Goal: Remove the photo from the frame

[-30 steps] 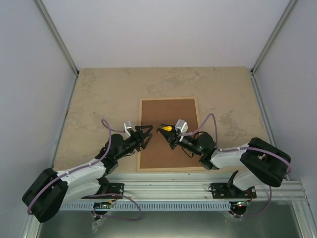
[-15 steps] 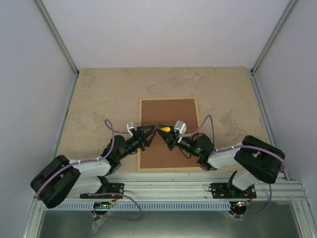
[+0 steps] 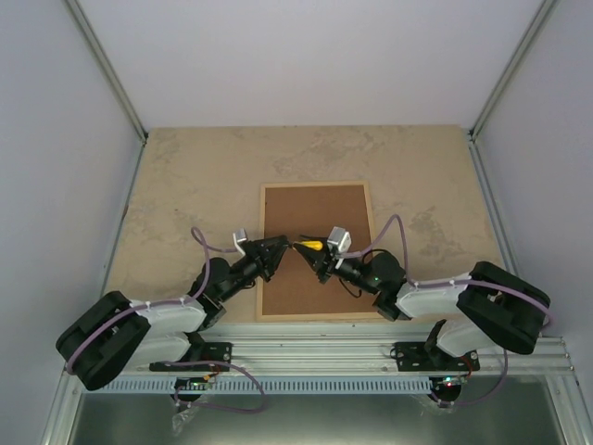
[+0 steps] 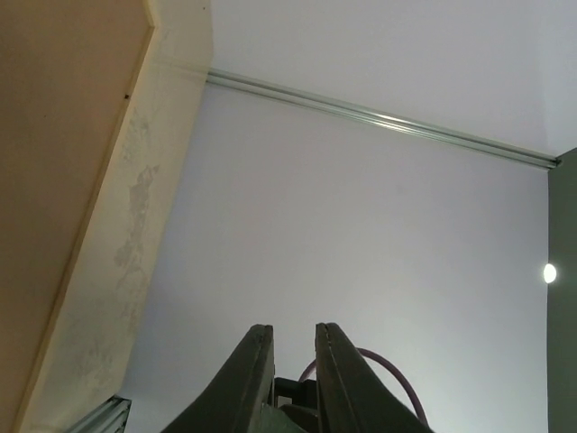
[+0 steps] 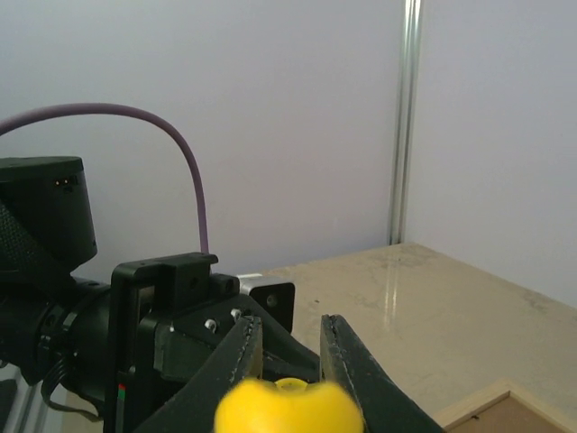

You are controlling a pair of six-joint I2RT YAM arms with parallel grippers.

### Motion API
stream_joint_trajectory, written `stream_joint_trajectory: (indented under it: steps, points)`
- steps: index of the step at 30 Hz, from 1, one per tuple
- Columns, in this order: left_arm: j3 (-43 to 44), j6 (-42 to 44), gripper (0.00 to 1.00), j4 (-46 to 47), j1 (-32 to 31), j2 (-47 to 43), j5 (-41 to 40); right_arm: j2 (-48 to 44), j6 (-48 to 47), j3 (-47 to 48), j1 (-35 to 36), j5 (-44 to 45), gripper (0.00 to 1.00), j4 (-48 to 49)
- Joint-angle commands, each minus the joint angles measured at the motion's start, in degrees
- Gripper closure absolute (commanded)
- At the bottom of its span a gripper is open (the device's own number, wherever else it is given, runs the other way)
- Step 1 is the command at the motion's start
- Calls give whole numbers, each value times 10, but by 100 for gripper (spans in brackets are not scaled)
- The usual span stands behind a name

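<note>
We cannot see the colour photo of the cat. We judge it lies under the brown fibreboard backing panel (image 3: 320,209), which fills the thin pale wooden frame (image 3: 316,184). The frame lies face down on the mottled beige stone-look table (image 3: 185,176), its long axis running from the near edge to the far one.

Both arms reach in over the panel at about mid-length, tips facing each other and close together. The left gripper (image 3: 274,250) hangs over the panel just inside the left long rail. The right gripper (image 3: 303,245) is nearer the middle. So the frame and its hidden photo lie directly below both, and the left is nearer an edge where the panel could be lifted.

In its wrist view the left gripper's fingers (image 4: 255,361) stand nearly together with the tip of a yellow-handled tool most likely between them. The right gripper's fingers (image 5: 347,356) are drawn in too. A small rounded yellow lump (image 5: 288,406) sits low between them, and we cannot tell whether it is gripped.
</note>
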Motion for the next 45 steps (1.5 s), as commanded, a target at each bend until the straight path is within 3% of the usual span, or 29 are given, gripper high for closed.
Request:
stream_joint_trajectory:
  steps: [1,13,21,25,32,45]
  points:
    - [-12,26,100,82,1,-14,-25,-35,-22,5,3,-13,81,-84]
    - [-27,40,100,38,1,-63,-63,-61,-22,26,-1,-29,68,-229]
    - [-3,108,100,-163,1,-147,-70,-132,-117,81,-19,-46,52,-455]
    - [22,149,100,-280,1,-188,-93,-160,-174,85,-22,-44,45,-515]
    - [25,168,100,-311,1,-204,-90,-131,-206,98,-23,-99,47,-505]
    - [24,169,100,-307,1,-206,-80,-68,-224,113,-24,-90,62,-468]
